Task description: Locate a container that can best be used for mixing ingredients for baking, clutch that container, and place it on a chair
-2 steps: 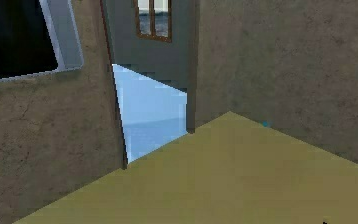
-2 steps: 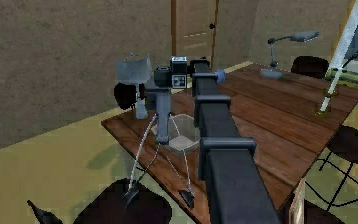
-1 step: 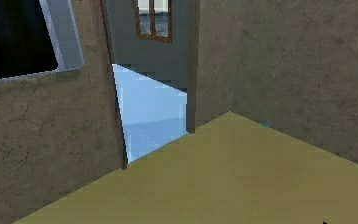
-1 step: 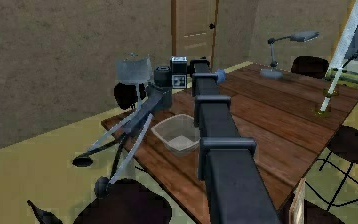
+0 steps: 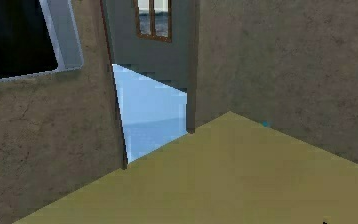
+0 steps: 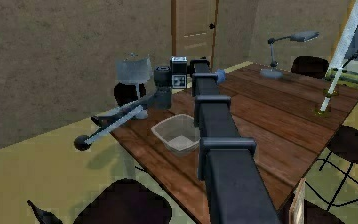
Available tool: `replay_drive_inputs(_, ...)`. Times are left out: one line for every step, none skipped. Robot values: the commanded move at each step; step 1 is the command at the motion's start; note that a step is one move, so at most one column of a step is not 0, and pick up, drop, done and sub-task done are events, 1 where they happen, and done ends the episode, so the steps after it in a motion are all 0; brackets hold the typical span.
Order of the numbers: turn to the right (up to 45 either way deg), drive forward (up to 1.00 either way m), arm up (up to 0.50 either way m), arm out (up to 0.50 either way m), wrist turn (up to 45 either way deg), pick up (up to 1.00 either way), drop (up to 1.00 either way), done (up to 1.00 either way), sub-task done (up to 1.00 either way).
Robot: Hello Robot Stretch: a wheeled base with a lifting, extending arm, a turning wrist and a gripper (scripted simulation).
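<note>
1. Forward view, left to right: a dark framed panel point(image 5: 22, 35) hangs on the wall at 10 o'clock, and a doorway point(image 5: 152, 100) stands at 12 o'clock with pale floor beyond.
2. Arm side view, far left: the gripper point(image 6: 90, 132) lies at 9 o'clock of the bowl and apart from it. Its far end is past the table's corner with bare floor behind, so we record that it holds nothing. We cannot tell whether the fingers are spread or pressed together.
3. A dark chair point(image 6: 122, 205) sits at 7 o'clock of the bowl, by the table's near edge. We judge it the likely drop target.
4. A grey-shaded lamp point(image 6: 134, 70) stands at 11 o'clock, near the gripper's body. Risk: a wrist turn or an arm pull-back could sweep it over.
5. Task item: a pale bowl point(image 6: 177, 132) stands on the wooden table point(image 6: 277, 110), just left of the arm point(image 6: 225, 150).
6. Risk: bringing the gripper across could nudge the bowl toward the table's edge. Its thin, smooth rim may also slip from a shallow hold.
7. Right: a desk lamp point(image 6: 287, 45) at 1 o'clock and a second chair point(image 6: 352, 145) at 3 o'clock are well apart from the arm. We judge the risk there low.
</note>
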Motion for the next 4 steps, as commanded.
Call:
replay_drive_inputs(0.0, 0.0, 0.0, 0.0, 45.0, 0.0, 0.0, 0.0, 0.0)
replay_drive_inputs(0.0, 0.0, 0.0, 0.0, 45.0, 0.0, 0.0, 0.0, 0.0)
replay_drive_inputs(0.0, 0.0, 0.0, 0.0, 9.0, 0.0, 0.0, 0.0, 0.0)
replay_drive_inputs(0.0, 0.0, -0.22, 0.0, 0.0, 0.0, 0.0, 0.0, 0.0)
